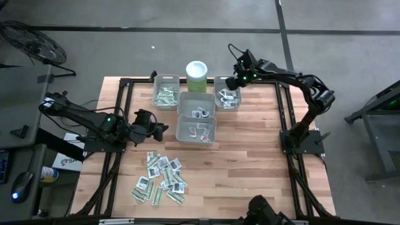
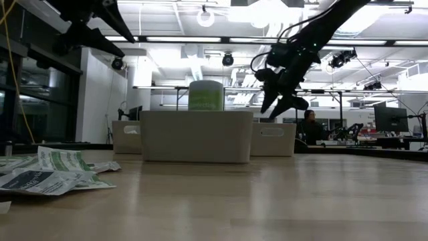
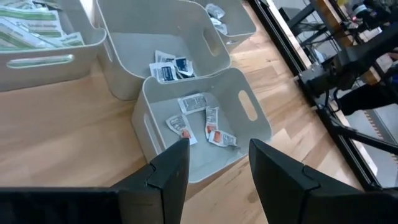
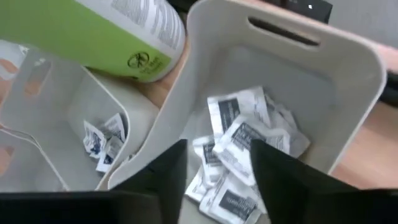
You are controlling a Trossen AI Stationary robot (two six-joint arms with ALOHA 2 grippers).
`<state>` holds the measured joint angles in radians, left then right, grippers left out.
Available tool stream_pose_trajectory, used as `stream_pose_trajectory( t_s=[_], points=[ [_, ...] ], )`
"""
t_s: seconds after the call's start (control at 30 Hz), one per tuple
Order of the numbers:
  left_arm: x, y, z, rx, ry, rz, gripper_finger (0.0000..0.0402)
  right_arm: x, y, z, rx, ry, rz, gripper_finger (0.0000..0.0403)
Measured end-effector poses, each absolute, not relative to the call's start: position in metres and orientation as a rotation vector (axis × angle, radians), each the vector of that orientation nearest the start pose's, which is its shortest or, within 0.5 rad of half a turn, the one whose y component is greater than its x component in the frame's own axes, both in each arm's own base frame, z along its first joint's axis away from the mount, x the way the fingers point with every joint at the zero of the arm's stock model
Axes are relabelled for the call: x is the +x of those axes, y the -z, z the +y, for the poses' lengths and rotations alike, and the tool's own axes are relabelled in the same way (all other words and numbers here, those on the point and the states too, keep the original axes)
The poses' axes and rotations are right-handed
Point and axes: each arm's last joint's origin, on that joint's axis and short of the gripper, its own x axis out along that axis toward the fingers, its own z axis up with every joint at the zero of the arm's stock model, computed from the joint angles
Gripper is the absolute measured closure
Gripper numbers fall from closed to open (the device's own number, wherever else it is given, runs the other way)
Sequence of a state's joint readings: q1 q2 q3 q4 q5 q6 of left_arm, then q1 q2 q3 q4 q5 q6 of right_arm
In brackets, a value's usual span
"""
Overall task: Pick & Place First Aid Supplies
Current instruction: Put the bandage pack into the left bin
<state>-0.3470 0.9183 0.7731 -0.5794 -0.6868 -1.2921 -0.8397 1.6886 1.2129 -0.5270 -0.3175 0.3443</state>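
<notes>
Table (image 1: 250, 156): a wooden top on a dark frame, carrying four grey bins, a canister and a heap of packets.
Arms: the left arm reached in from the left side; the right arm reached over the far right corner.
Bins: one at far left (image 1: 166, 92) held green-white strips; one at far right (image 1: 228, 94) held white square packets; a middle one (image 1: 196, 104) held a few dark-printed squares; the nearest (image 1: 196, 130) held a few small packets with orange marks.
Canister (image 1: 197, 76): pale green with a white lid, upright behind the middle bin.
Left hand (image 1: 161, 129): hovered just left of the nearest bin, fingers spread, holding nothing.
Right hand (image 1: 235, 82): hung over the far right bin, fingers spread and empty, with the white squares (image 4: 245, 146) lying in the bin below.
Packets (image 1: 161, 178): most lay loose in a heap on the near left part of the table, well apart from the bins.
</notes>
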Motion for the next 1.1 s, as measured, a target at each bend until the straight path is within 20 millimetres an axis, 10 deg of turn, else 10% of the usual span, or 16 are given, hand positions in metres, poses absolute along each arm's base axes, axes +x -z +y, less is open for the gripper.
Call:
stream_pose_trajectory(
  t_s=[0.47, 1.1],
  points=[
    [0.197, -0.249, -0.055, -0.909, -0.682, 0.502, 0.0236, 0.226, -0.265, -0.251, 0.842, 0.309, 0.567, 0.016],
    [0.195, -0.206, -0.068, -0.856, -0.603, 1.155, 0.0236, 0.234, -0.315, -0.17, 0.689, 0.184, 0.62, 0.0163]
  ],
)
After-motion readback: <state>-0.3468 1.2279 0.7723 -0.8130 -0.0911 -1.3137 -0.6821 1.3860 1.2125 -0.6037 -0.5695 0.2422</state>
